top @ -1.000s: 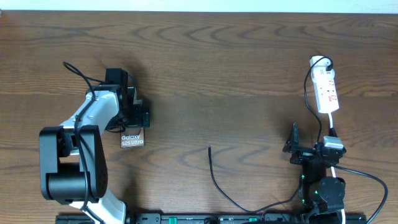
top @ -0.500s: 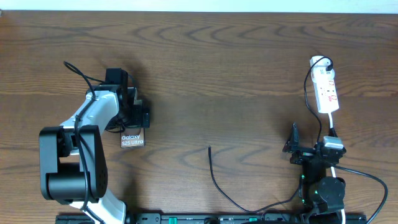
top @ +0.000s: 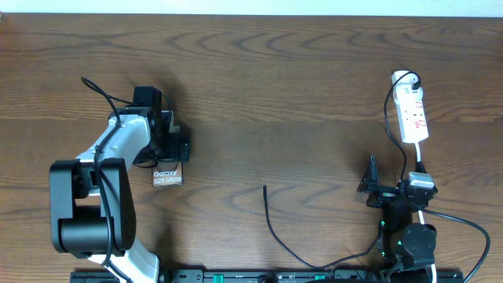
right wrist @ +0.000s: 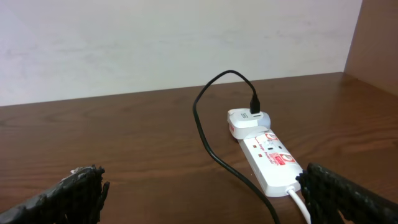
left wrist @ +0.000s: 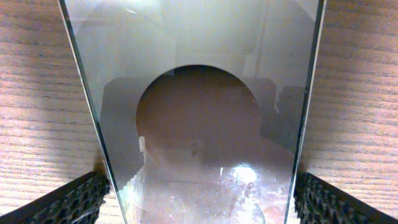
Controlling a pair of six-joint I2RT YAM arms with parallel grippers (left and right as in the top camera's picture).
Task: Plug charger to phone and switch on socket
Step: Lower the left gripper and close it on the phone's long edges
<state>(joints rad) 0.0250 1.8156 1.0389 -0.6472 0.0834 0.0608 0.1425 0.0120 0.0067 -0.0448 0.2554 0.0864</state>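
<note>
Straddling the phone, the left hand stands wide apart, pads just beside the long edges; contact cannot be told. Right hand spread wide too, gripping nothing, facing the socket on the dark wooden desk. Charger tip lies loose mid-desk, well apart from the phone. Pale wall behind

Dark wooden table meets a pale wall.

White socket lies flat, red-marked. Black charger is plugged in at its far end, loose tip lying well left. Glossy dark phone lies flat, farther left.
</note>
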